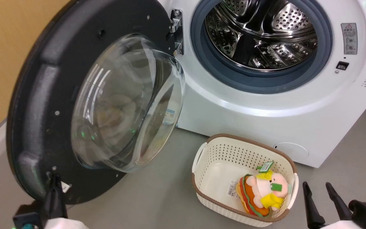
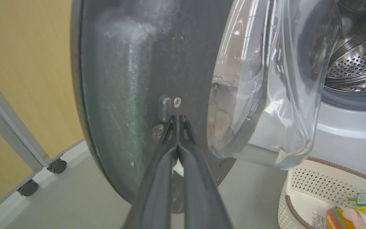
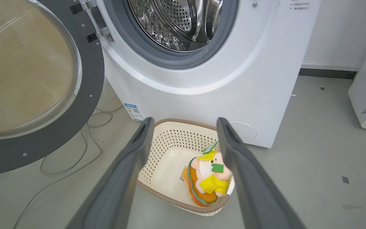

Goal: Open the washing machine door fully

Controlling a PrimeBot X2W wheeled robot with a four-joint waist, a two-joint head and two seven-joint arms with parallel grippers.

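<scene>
The washing machine door (image 2: 132,79) meets the left end effector (image 2: 177,120), pinched together; right end effector (image 3: 185,121) apart.

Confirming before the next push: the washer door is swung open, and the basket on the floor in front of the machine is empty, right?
Not quite. The basket is not empty: a plush toy lies in it, as the head view shows. The rest stands: the washing machine door is swung open.

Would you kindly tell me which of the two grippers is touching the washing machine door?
The left gripper: shut, tips against the washing machine door; the right gripper stands open, away from it.
</scene>
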